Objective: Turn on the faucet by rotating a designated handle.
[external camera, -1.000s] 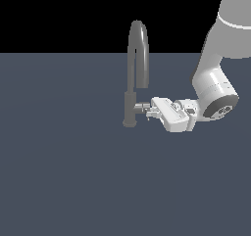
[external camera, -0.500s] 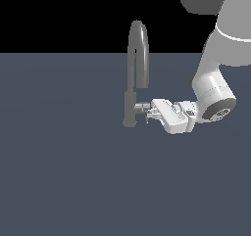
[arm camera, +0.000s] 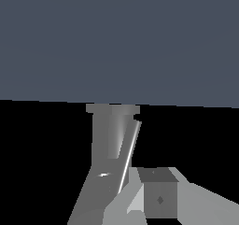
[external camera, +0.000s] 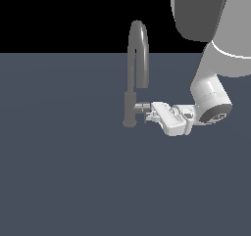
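Note:
The faucet (external camera: 137,54) is a dark-grey gooseneck tap rising from a thicker column (external camera: 130,110) in the middle of the exterior view. The handle (external camera: 141,106), a short silver stub, projects from the column toward the exterior view's right. My white gripper (external camera: 147,114) lies level, fingertips at the stub and just below it. In the wrist view the column (arm camera: 109,133) stands straight ahead, with the handle's thin bright lever (arm camera: 129,151) slanting across it. One grey finger (arm camera: 158,198) sits beside the lever, off the picture's centre. The jaws look open, with nothing clamped.
The faucet stands on a flat dark blue-grey surface (external camera: 63,171) that fills the lower part of the exterior view. My arm's white links (external camera: 211,98) come down from the exterior view's upper right. No other objects show.
The gripper has edged slightly toward the faucet column, and the arm's upper link has swung further into the exterior view. The faucet itself looks unmoved.

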Robot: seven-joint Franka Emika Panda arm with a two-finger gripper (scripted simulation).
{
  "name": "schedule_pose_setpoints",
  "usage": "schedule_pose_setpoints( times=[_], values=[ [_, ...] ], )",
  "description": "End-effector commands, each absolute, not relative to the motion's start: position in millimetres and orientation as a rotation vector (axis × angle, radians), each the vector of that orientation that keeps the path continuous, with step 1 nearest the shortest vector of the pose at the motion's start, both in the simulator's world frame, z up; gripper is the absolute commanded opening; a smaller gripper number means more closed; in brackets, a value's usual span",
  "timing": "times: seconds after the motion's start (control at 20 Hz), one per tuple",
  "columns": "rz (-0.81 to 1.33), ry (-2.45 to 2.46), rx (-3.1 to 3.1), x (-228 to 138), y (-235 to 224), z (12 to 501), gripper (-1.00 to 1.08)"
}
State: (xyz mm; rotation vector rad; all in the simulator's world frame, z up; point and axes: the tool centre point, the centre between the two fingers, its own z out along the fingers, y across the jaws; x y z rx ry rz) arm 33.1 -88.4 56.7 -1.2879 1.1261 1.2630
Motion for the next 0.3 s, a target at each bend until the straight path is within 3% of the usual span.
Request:
schedule_pose_setpoints(
  times=[0.0,0.25],
  values=[
    [1.261,1.156,-1.276,37.1,-83.1,35.4,-1.0],
    [1.267,1.166,-1.271,40.2,-82.2,24.7,-1.0]
  ],
)
